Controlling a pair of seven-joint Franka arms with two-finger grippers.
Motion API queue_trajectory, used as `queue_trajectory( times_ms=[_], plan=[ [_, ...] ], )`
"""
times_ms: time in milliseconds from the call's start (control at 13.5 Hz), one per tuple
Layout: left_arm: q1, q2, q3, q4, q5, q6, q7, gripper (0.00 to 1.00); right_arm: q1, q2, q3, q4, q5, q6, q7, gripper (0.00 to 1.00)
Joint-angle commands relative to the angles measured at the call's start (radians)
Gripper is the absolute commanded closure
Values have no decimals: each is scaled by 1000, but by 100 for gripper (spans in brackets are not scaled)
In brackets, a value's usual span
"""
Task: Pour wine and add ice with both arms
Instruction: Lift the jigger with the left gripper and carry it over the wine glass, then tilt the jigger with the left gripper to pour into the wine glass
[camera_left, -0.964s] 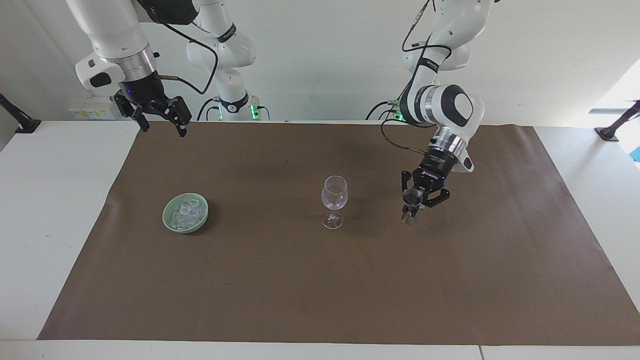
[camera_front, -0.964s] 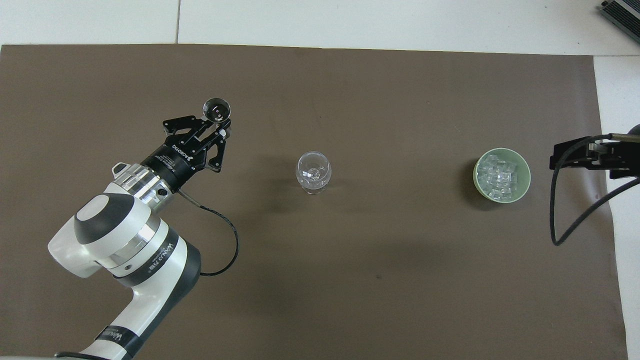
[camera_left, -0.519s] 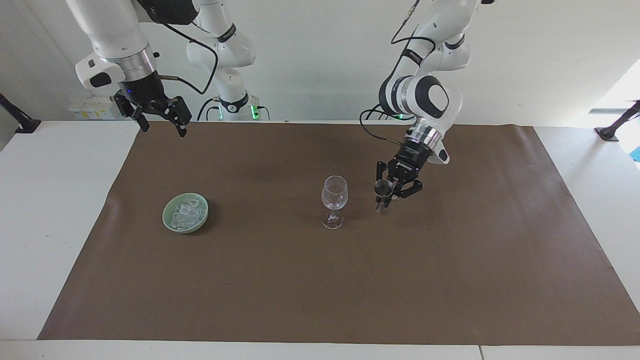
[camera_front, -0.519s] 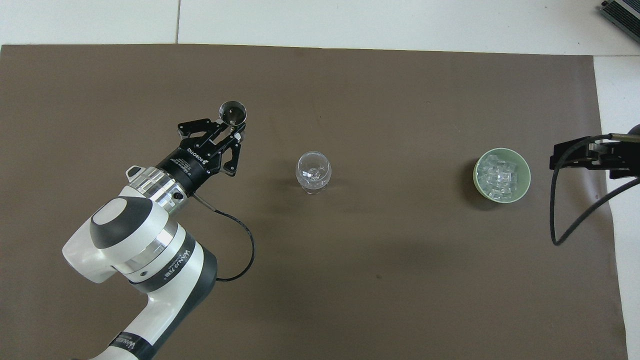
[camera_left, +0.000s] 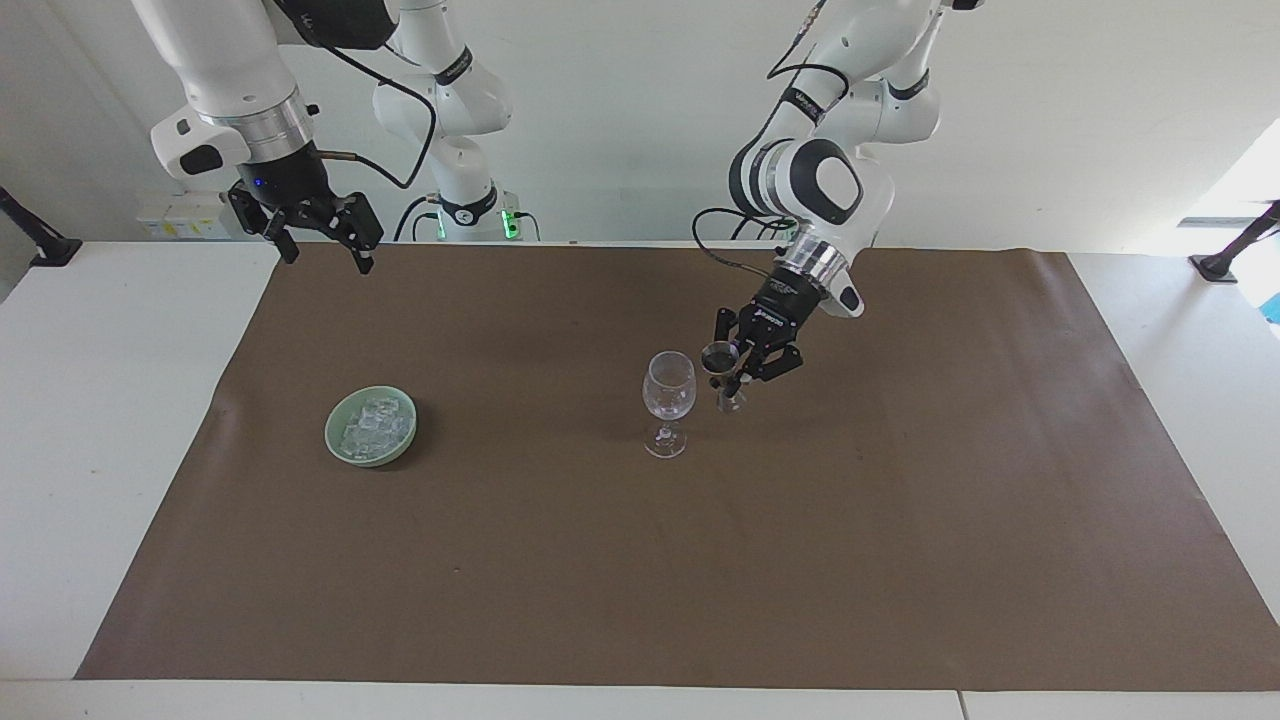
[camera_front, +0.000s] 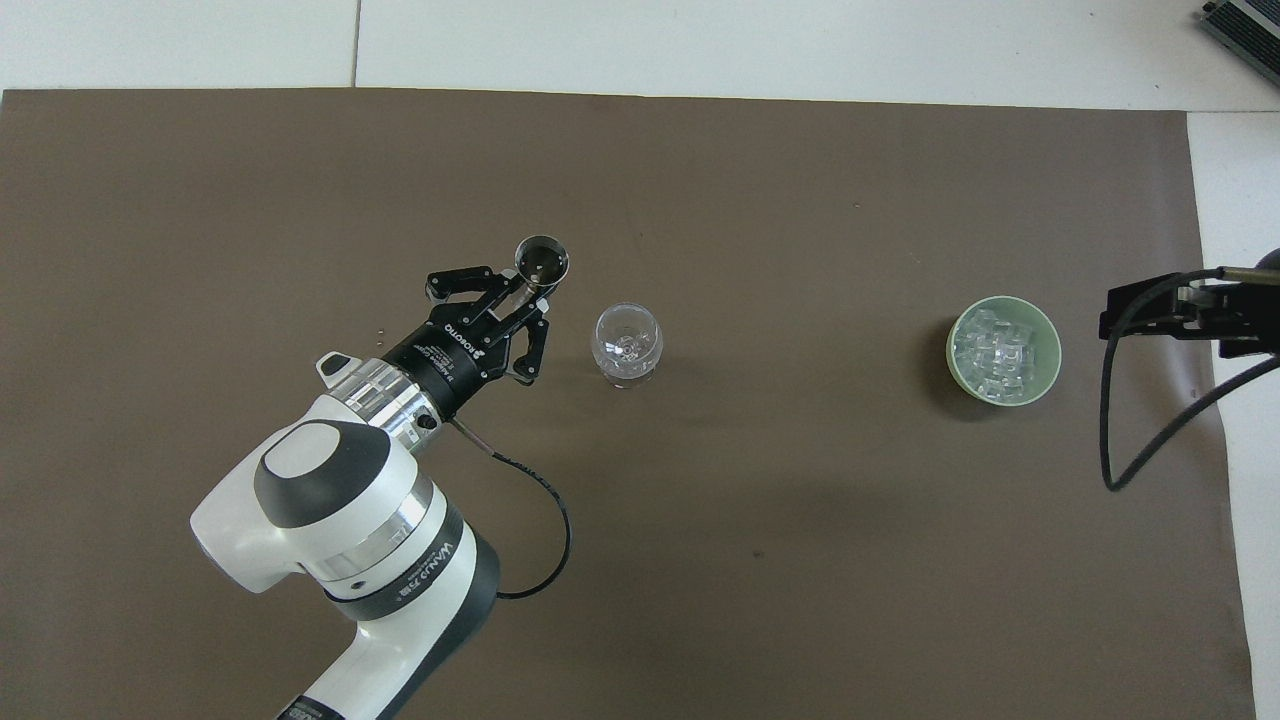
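Since earlier, left gripper (camera_left: 738, 372) with small cup (camera_left: 720, 358) nearer wine glass (camera_left: 668, 384).

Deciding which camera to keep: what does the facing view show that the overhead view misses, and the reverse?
Facing only: both arms' upper links. Overhead only: straight into the small metal measuring cup held by the shut left gripper. Both: the clear stemmed wine glass and the pale green bowl of clear ice cubes.
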Motion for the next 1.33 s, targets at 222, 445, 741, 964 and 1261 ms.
queue_trajectory(
  times_ms=[222, 445, 741, 964, 1261],
  plan=[
    [-59, 48, 12, 81, -13, 89, 97, 100, 2, -19, -4, -19, -4, -6, -25, 0],
    [-59, 48, 11, 78, 36, 86, 134, 100, 2, -19, -4, -19, -4, -6, -26, 0],
    [-56, 50, 11, 74, 65, 82, 177, 100, 2, -19, -4, -19, -4, -4, -26, 0],
    [-57, 48, 9, 69, 73, 83, 245, 100, 2, -19, -4, -21, -4, -6, -26, 0],
    [-59, 48, 9, 68, 74, 83, 312, 100, 2, -19, -4, -19, -4, -6, -26, 0]
  ],
)
